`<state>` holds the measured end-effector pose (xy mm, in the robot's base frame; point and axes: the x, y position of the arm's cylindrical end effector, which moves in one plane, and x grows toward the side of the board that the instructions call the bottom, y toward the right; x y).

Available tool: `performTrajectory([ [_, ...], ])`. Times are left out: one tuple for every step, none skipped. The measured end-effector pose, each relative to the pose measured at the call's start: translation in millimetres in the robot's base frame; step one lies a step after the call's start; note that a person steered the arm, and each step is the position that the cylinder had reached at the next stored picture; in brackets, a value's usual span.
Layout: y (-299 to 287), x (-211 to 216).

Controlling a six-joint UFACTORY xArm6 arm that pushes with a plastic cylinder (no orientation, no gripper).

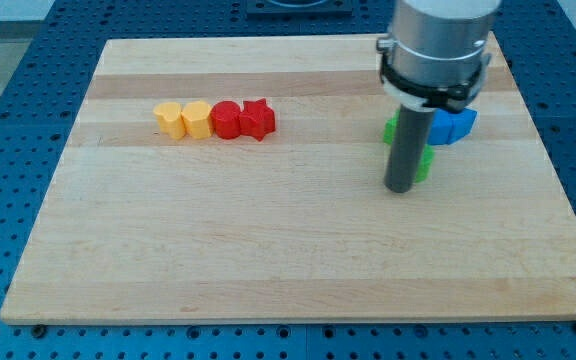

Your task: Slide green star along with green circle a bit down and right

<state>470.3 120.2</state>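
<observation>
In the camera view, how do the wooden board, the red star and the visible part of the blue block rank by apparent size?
1. Wooden board
2. Red star
3. Blue block, though the arm hides much of it, so its place after the star is unsure.

four blocks (214,119) in a row at view's left, board (268,250) beneath

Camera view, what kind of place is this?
Probably a robotics lab bench: a wooden board lies on a blue perforated table, small coloured blocks such as the red star sit on it, and my tip rests by green blocks.
</observation>
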Motion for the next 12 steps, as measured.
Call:
performTrajectory([
  [10.9, -13.7],
  [3.0, -15.7],
  [-15.1, -16.9],
  [-34.4, -23.8],
  [-40.3, -43.5],
  [-40.3, -74.2],
  [-39.3, -90.3],
  [-25.4, -92.3],
  [-17.7, -86.6],
  [-13.6, -76.3],
  [-7.1, -67.8],
  [4.2, -60.5],
])
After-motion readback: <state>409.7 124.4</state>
